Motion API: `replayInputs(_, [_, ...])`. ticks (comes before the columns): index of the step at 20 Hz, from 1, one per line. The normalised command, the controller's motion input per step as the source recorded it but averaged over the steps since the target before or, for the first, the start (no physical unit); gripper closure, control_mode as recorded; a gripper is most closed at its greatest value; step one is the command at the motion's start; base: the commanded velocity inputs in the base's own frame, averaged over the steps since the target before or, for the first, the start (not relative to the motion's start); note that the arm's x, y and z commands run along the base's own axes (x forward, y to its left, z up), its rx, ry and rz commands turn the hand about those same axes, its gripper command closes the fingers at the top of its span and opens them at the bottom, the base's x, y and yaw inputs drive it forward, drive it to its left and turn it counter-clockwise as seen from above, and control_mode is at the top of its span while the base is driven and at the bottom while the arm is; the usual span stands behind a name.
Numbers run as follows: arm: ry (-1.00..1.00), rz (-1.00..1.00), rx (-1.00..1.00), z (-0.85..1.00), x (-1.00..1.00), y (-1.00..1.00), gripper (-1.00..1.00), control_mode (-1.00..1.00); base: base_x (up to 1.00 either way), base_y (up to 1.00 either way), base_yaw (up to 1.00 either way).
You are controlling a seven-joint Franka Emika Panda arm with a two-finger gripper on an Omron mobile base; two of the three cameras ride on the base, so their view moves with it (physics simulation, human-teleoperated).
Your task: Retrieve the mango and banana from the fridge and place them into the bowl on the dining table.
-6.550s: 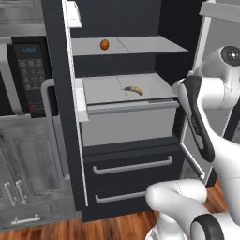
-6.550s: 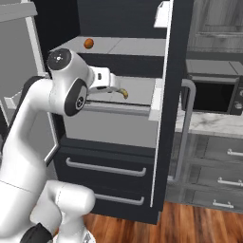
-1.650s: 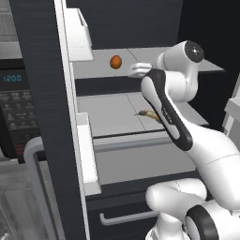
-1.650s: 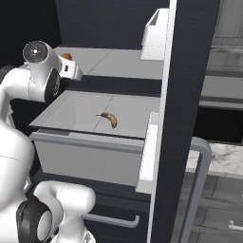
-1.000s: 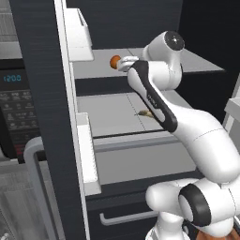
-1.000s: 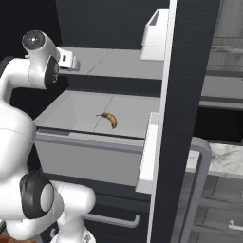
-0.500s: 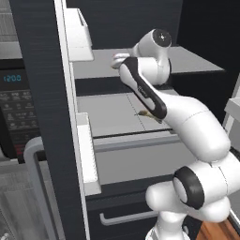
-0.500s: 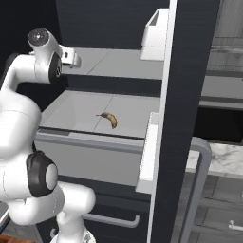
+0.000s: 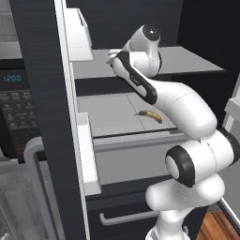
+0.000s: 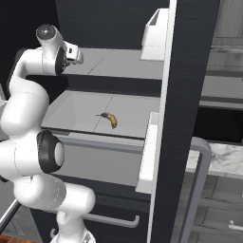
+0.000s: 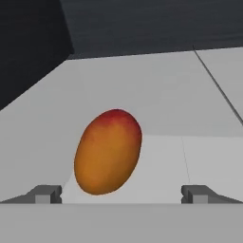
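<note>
Mango (image 11: 108, 152) lies close ahead of the gripper (image 11: 121, 193) on the upper light grey shelf (image 11: 190, 109) of the fridge (image 9: 42, 93), between the two finger tips (image 11: 45, 193), which stand well apart and touch nothing. On the shelf below, the banana (image 9: 151, 115) rests near the arm (image 9: 159, 93). Beyond the mango, the shelf runs back to the fridge's dark rear wall (image 11: 152, 23).

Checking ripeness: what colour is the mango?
Orange, reddening toward its top, clearest in the hand view: mango.
</note>
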Motion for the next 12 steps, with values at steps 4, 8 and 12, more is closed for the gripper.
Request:
replayInputs(4, [0.02,-0.02,0.0,0.0,0.43,0.16,-1.0,-1.0,0.0,0.0,0.0])
replayInputs(8, [0.0,-0.04,-0.01,-0.01,0.36,0.21,-1.0,-1.0,0.0,0.0,0.0])
replayInputs(12, [0.0,-0.03,-0.01,-0.11,0.3,0.19,-1.0,-1.0,0.0,0.0,0.0])
